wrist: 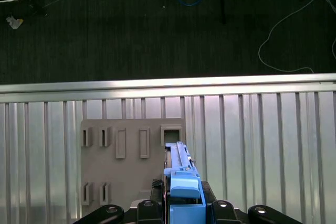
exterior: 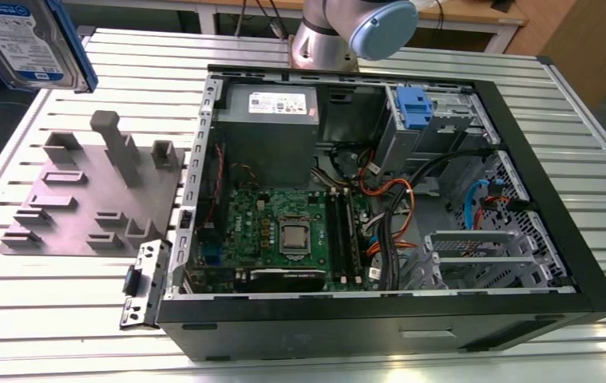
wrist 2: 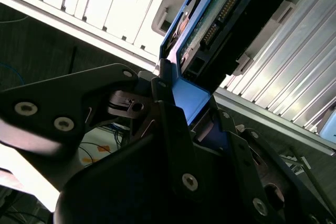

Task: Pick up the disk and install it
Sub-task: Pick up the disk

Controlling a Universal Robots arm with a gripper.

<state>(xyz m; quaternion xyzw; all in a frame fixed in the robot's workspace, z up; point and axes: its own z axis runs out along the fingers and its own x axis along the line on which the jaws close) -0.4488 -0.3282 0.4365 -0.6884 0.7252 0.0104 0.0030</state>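
Blue plastic is framing the disk (wrist: 185, 190) where the jaws are gripping it by one end, pinching narrowly on the carrier in both wrist views. In the exterior view the disk (exterior: 28, 40) is hanging in the air, held clear of the slatted metal surface (exterior: 57, 319). Below the jaws a grey slotted holder (wrist: 131, 177) is lying flat on that surface, with dark floor (wrist: 157, 24) showing past its edge. Well apart from the jaws, an open computer case (exterior: 388, 319) is lying on its side, its drive cage (exterior: 446, 128) carrying a blue tab (exterior: 413, 108).
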